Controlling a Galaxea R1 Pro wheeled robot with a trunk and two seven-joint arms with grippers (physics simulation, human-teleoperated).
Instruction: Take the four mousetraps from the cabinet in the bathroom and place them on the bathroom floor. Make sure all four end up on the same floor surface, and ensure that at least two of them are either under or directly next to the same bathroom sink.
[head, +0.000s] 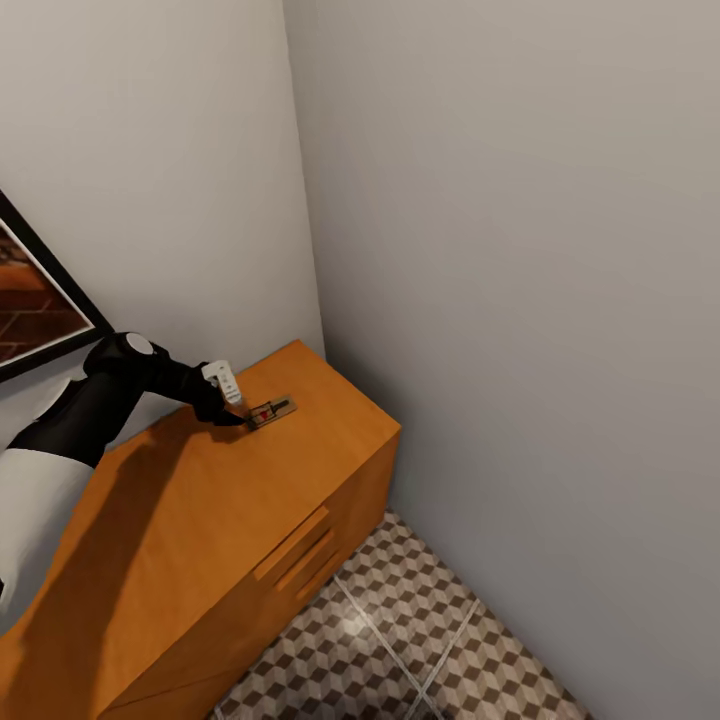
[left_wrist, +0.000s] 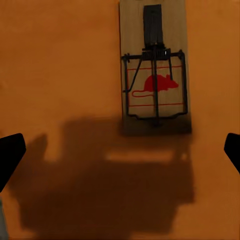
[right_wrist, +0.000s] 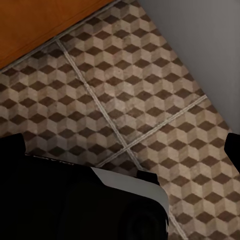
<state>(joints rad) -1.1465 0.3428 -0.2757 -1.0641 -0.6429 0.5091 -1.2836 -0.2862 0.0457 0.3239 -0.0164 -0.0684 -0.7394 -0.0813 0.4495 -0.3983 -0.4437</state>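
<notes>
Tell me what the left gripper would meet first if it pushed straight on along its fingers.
Probably the cabinet top just short of the mousetrap. The left gripper is open, and the trap lies slightly ahead of its fingertips rather than between them; depth is uncertain.

Plain grey walls (head: 500, 250) meet; framed picture (head: 35, 295) hangs left.

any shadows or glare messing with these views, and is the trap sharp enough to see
Head view: the left arm throws a broad soft shadow over the cabinet top, and a floor tile shows a pale glare patch. Left wrist view: the mousetrap is sharp, red mouse print clear, with a blocky dark shadow just below it. Right wrist view: the tiled floor is unevenly lit, slightly soft.
</notes>
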